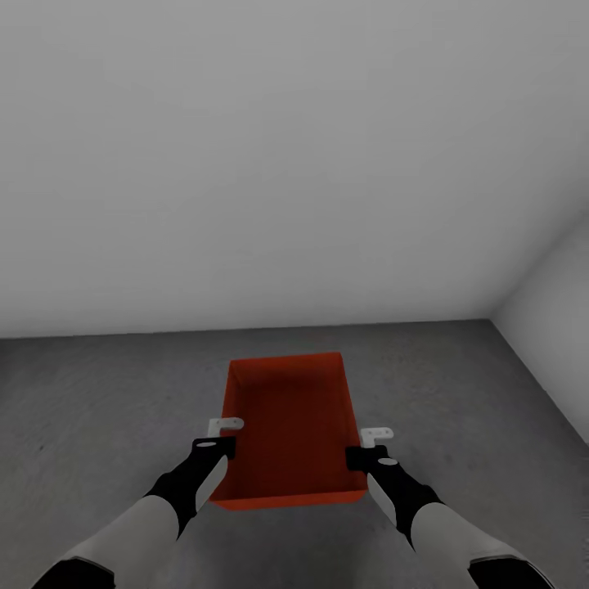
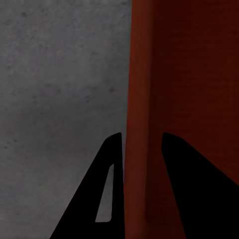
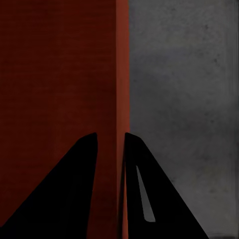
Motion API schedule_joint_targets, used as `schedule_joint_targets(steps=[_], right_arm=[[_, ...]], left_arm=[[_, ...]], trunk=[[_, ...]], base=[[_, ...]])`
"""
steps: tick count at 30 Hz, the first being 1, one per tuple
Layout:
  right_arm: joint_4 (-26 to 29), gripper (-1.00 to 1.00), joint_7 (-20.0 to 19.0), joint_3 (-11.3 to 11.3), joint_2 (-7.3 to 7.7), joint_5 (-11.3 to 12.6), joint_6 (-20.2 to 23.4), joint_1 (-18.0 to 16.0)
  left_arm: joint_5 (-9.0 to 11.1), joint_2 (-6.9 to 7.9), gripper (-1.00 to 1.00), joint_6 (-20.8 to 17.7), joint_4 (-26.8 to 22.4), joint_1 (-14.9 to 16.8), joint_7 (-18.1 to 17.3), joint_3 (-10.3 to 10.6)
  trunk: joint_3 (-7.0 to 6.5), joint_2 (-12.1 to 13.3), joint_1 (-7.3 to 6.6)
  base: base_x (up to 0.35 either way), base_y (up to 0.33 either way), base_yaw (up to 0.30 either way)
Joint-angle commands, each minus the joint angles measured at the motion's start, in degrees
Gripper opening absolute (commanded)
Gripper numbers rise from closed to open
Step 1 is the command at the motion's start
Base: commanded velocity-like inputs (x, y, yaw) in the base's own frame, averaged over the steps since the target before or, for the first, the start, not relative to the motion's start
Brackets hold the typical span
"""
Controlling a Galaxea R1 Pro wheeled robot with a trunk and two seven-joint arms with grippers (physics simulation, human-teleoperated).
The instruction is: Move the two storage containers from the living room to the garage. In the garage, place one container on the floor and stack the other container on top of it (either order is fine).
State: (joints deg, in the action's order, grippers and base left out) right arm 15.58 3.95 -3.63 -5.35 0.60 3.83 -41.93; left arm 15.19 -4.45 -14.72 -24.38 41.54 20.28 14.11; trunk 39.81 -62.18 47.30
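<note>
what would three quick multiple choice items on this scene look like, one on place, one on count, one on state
1. Where is the storage container?
A. on a wood plank floor
B. over the dark concrete floor, near a wall corner
C. on a shelf

2. How many red-orange containers show?
A. one
B. two
C. three

3. How do the hands hold it?
A. both open, clear of it
B. one hand alone
C. left hand and right hand each closed on a side wall

Answers:
1 B, grey speckled floor surrounds it in the head view.
2 A, a single bin is in view.
3 C, each wrist view shows a red wall between the two fingers.
</note>
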Motion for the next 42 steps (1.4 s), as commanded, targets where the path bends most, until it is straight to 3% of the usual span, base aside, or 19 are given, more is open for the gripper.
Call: schedule_joint_targets(steps=[1, 8, 42], right_arm=[[0.0, -1.00, 0.3, 0.2, -0.01, 1.0, 0.4, 0.0], [0.0, -1.00, 0.4, 0.2, -0.01, 1.0, 0.3, 0.0], [0.0, -1.00, 0.6, 0.2, 0.03, 1.0, -0.1, 0.0]], left_arm=[[0.7, 0.06, -1.00, 0.0, -1.3, 0.0, 0.4, 0.0], [0.7, 0.06, -1.00, 0.0, -1.3, 0.0, 0.4, 0.0], [0.7, 0.06, -1.00, 0.0, -1.3, 0.0, 0.4, 0.0]], trunk=[[0.24, -0.4, 0.23], [1.49, -3.3, 1.76], [7.60, -16.9, 9.23]], base=[[0.000, 0.000, -0.242], [0.000, 0.000, -0.150], [0.000, 0.000, -0.002]])
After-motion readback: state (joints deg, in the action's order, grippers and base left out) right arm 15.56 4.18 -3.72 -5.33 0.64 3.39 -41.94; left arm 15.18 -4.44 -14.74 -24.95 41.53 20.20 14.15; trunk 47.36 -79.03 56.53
